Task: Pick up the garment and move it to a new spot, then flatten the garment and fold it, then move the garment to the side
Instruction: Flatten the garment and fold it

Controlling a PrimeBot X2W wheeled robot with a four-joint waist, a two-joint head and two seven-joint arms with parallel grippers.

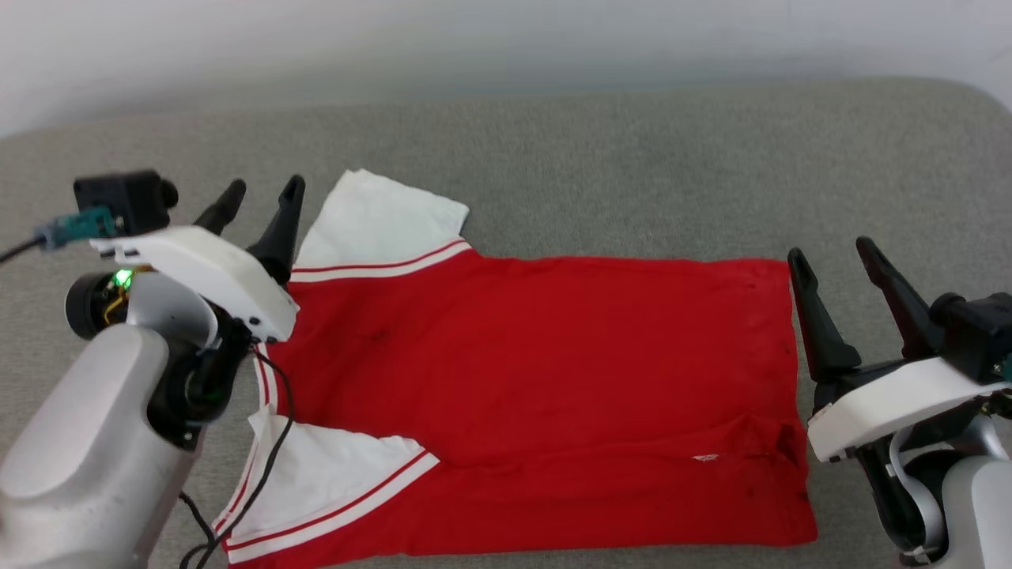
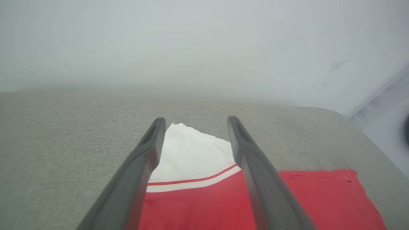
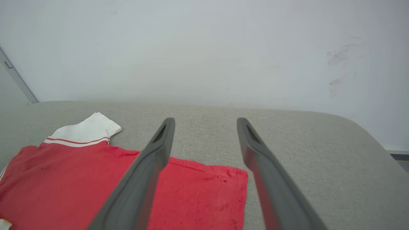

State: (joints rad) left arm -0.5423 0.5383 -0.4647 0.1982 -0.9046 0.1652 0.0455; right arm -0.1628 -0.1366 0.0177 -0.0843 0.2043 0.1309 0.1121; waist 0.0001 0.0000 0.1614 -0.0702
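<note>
Head view: garment spread flat on grey padded surface, sleeves to the left, hem to the right. Left gripper by the far white sleeve, fingers apart, empty. Right gripper just beside the hem, fingers apart, empty.

Left wrist view: left gripper wide, sleeve seen between the fingers.

Right wrist view: right gripper wide, above the garment's hem corner, holding nothing.
</note>
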